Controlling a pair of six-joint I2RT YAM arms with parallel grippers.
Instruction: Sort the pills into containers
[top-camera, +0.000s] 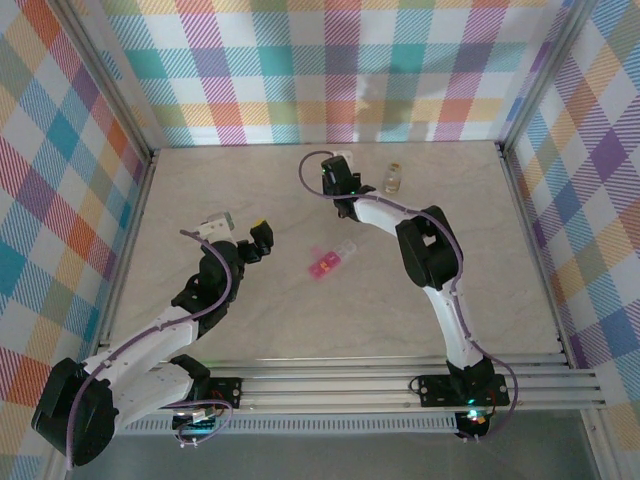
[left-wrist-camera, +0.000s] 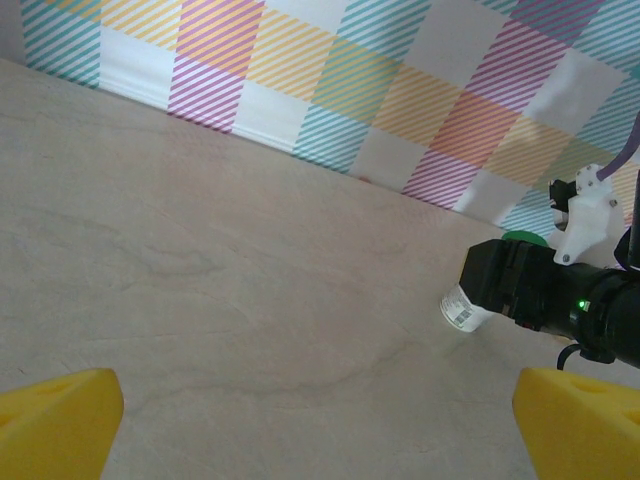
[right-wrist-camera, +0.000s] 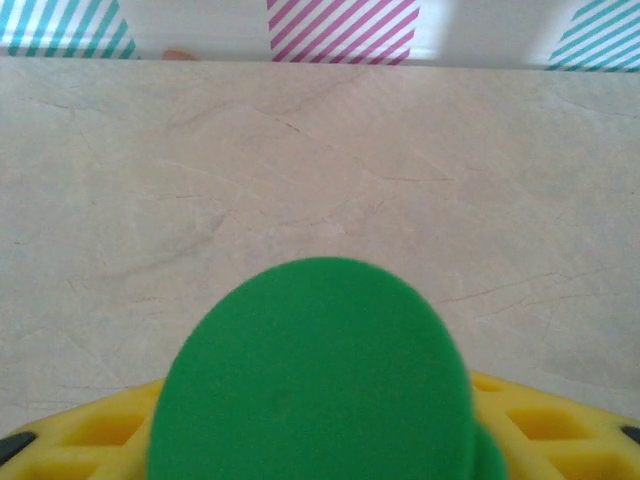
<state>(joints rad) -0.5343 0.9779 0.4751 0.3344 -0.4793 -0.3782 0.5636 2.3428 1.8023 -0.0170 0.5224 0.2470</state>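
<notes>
White bottle (left-wrist-camera: 462, 308), green cap (right-wrist-camera: 315, 370): far centre of surface (top-camera: 300, 325), between fingers of right gripper (top-camera: 333, 172); whether pinched or let go, cannot tell. Left gripper (left-wrist-camera: 320, 425) spread, empty. Advice: seat bottle upright, part jaws fully, withdraw straight.

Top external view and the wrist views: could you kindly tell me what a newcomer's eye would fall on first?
The loud pastel plaid walls around the pale table strike first. Next comes the big green cap looming close in the right wrist view, and the small pink pill box lying mid-table in the top view.
</notes>
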